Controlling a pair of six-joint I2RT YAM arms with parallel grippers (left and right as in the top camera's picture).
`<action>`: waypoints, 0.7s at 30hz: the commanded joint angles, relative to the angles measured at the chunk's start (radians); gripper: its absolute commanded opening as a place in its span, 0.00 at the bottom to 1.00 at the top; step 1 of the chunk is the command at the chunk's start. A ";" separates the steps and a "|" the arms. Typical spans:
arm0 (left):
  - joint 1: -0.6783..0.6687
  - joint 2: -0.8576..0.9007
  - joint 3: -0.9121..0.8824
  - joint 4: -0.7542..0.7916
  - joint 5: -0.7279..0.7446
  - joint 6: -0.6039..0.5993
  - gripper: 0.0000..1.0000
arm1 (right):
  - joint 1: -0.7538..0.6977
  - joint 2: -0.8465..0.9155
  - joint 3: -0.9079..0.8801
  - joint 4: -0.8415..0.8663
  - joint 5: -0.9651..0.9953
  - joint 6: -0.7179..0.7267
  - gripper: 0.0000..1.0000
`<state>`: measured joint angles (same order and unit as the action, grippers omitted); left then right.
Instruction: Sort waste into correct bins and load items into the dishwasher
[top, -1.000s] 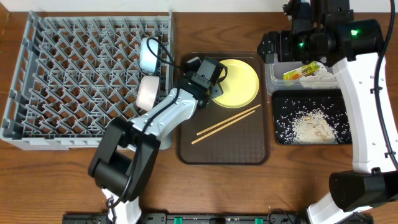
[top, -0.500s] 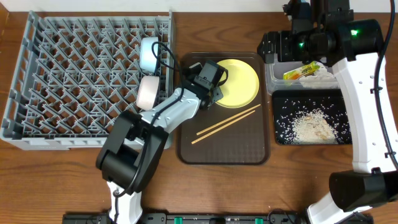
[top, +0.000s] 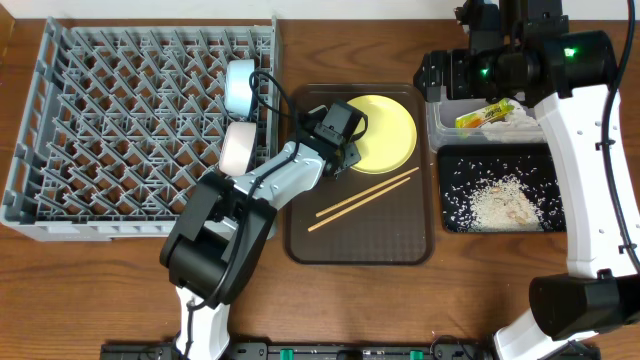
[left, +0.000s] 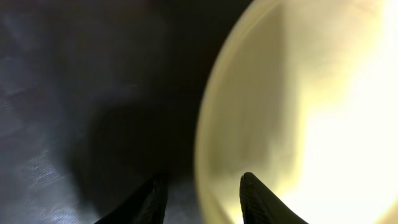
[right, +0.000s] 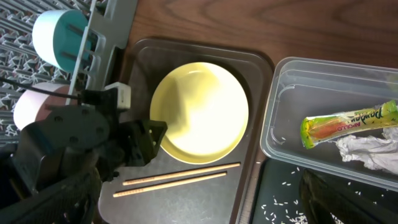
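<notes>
The yellow plate (top: 388, 130) lies at the back of the brown serving tray (top: 400, 235), with two chopsticks (top: 365, 198) in front of it. My left gripper (top: 345, 150) is open and low at the plate's left edge. In the left wrist view its fingers (left: 202, 186) straddle the plate's rim (left: 211, 137), one over the tray and one over the plate. My right gripper (top: 445, 75) is open and empty, high over the clear tub (top: 440, 125), which holds the wrapper (top: 485, 113) and the crumpled paper (top: 518, 125). The rice (top: 500, 200) lies in the black tray (top: 450, 215). The small white cup is out of view.
The grey dish rack (top: 120, 120) fills the left of the table. A light blue bowl (top: 238, 88) and a white bowl (top: 238, 148) stand on edge along its right side. My left arm reaches across the rack's right wall.
My left gripper has crept a little to the right, onto the plate's edge, and the arm's lower link has swung right. The right arm has not moved.
</notes>
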<state>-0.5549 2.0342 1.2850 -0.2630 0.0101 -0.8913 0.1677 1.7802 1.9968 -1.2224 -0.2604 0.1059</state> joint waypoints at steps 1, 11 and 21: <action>0.000 0.081 -0.005 0.023 0.077 -0.005 0.35 | 0.010 0.006 0.003 -0.001 0.002 0.002 0.99; 0.018 0.085 -0.004 0.043 0.106 -0.005 0.08 | 0.010 0.006 0.003 -0.001 0.002 0.002 0.99; 0.093 -0.109 -0.004 -0.039 0.006 0.210 0.07 | 0.010 0.006 0.003 -0.001 0.002 0.002 0.99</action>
<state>-0.4858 2.0190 1.2892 -0.2810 0.0921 -0.8055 0.1677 1.7802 1.9968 -1.2224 -0.2604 0.1059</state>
